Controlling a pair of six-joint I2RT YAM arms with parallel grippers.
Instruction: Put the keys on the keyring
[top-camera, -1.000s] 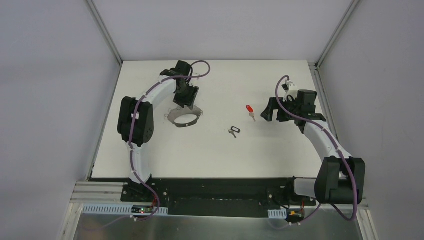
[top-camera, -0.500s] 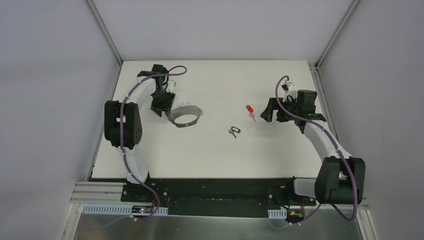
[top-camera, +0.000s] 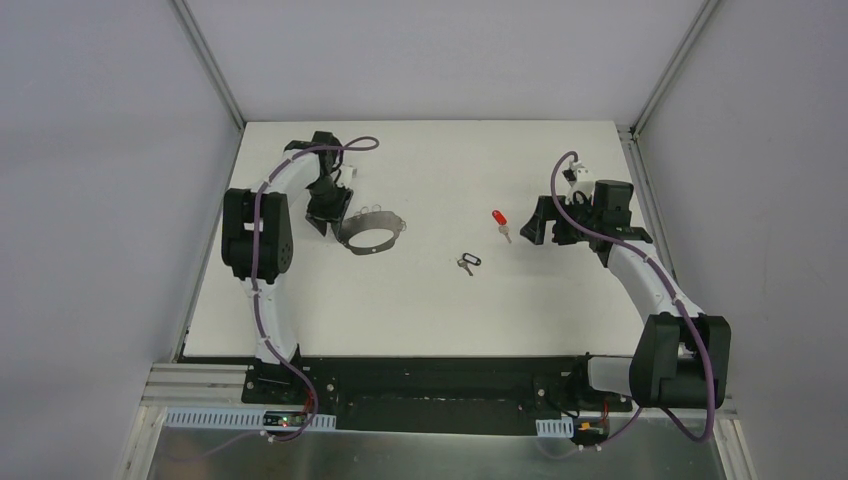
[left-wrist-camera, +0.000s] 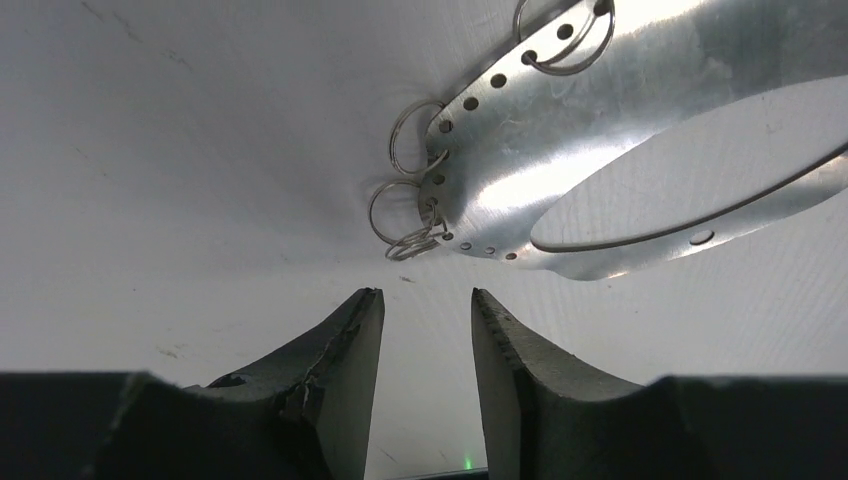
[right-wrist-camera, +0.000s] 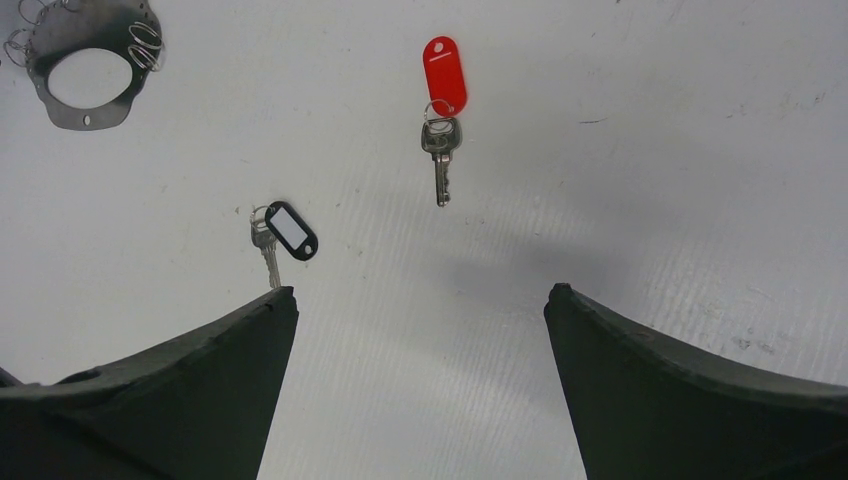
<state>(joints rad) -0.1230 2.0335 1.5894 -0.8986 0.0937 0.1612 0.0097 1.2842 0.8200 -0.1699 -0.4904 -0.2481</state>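
My left gripper has swung round beside the looped end of the keyring lying table-left, jaws narrowing yet apart and empty, so a grasp looks near; the right gripper waits wide open by the loose red-tagged key and black-tagged key.
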